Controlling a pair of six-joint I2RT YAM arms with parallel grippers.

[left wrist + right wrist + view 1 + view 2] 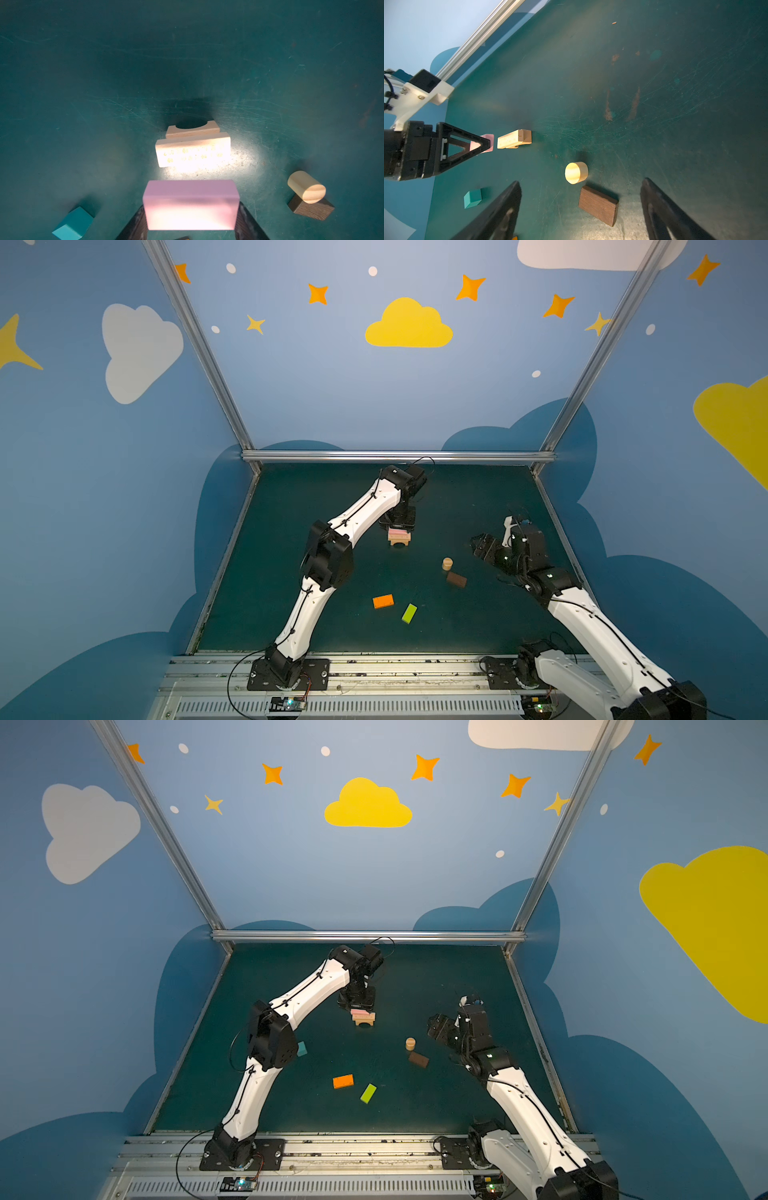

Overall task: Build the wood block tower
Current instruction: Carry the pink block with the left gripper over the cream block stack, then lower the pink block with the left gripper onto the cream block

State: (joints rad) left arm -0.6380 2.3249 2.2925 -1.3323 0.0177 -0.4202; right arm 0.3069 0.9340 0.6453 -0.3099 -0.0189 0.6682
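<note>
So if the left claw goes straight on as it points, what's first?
The tan plank on the tan arch, probably: the pink brick in the left claw hangs just short of it and would touch first. Alignment unclear.

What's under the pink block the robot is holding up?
The tan plank, lying flat on the tan arch. There is a gap of air between it and the pink brick. The plank covers most of the arch's top; only one side and its hollow show.
</note>
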